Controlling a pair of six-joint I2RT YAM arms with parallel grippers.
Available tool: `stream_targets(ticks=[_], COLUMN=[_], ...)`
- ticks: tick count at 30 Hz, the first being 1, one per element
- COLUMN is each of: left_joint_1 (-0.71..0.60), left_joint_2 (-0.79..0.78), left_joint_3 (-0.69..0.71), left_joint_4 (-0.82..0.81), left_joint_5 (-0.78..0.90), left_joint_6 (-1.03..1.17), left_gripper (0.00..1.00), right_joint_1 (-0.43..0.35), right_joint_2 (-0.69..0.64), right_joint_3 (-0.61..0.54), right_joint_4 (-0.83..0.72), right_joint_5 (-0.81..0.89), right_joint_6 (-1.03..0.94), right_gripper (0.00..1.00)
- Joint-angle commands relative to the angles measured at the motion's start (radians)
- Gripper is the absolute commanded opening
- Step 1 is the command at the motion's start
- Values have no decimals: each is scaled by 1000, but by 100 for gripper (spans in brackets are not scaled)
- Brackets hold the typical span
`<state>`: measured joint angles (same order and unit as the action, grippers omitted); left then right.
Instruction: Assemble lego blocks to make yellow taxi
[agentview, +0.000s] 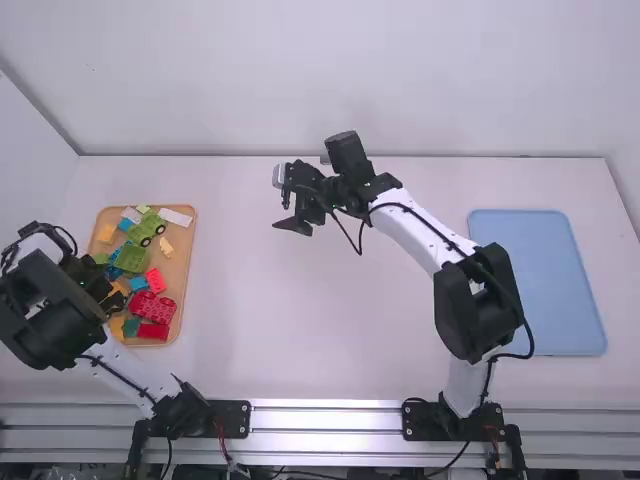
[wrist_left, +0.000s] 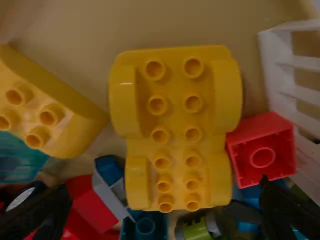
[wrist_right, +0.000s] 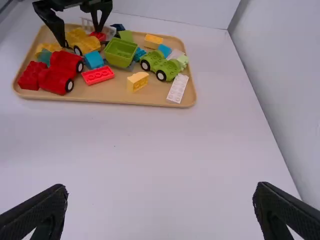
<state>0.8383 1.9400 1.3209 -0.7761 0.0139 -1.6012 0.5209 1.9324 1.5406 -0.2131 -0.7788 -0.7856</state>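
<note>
1. The yellow car base (wrist_left: 175, 125) is one long piece with rounded arches at its corners, two rows of six round studs along its middle and a black wheel (wrist_right: 77, 50) showing at its side.
2. It lies in the wooden tray (agentview: 178, 270), toward the tray's left long edge.
3. The left gripper (agentview: 112, 298) is over the tray, its fingers spread; one end of the car base lies between them, with a gap on either side.
4. In the tray, a yellow block (wrist_left: 45, 110) with four studs sits beside the base; a red block (wrist_left: 262, 152) is against its other side.
5. The right gripper (agentview: 284, 205) is right of the tray, well apart from the base, above the table (agentview: 330, 330), fingers wide and empty.
</note>
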Motion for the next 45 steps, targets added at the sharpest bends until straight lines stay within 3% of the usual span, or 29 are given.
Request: stream_targets(ticks=[1, 7, 12, 19, 21, 22, 23, 25, 27, 30, 31, 33, 34, 45], left_joint_1=[-8, -20, -32, -32, -32, -30, -29, -27, -32, -31, -26, -27, -27, -20], left_joint_2=[-6, -6, -6, -6, -6, -6, -6, -6, -6, -6, -6, -6, -6, -6], left_joint_3=[-7, -17, -49, -60, -64, -64, -64, -66, -69, -69, -69, -69, -69, -62], left_joint_4=[8, 6, 48, 35, 32, 32, 32, 25, 26, 24, 26, 25, 26, 26], left_joint_5=[-26, -30, -29, -43, -56, -53, -48, -26, -32, -29, -32, -32, -29, -3], left_joint_6=[-19, -30, -66, -84, -133, -133, -129, -92, -93, -92, -93, -95, -95, -67], left_gripper=[99, 95, 100, 95, 58, 55, 44, 39, 41, 57, 69, 84, 98, 99], right_joint_1=[-2, -2, -2, -2, -2, -2, -2, -2, -2, -2, -2, -2, -2, -3], right_joint_2=[5, 5, 5, 5, 5, 5, 5, 5, 5, 5, 5, 5, 5, 5], right_joint_3=[30, 30, 30, 30, 30, 30, 30, 30, 30, 30, 30, 30, 30, 30], right_joint_4=[-2, -17, -28, -32, -32, -32, -31, -31, -30, -27, -28, -27, -27, -27], right_joint_5=[-9, -9, -9, -9, -9, -9, -8, -9, -9, -5, -6, -5, -5, -6], right_joint_6=[3, 3, 3, 3, 3, 3, 4, 3, 3, 3, 3, 3, 3, 3], right_gripper=[99, 99, 99, 99, 99, 99, 99, 99, 99, 99, 99, 99, 99, 99])
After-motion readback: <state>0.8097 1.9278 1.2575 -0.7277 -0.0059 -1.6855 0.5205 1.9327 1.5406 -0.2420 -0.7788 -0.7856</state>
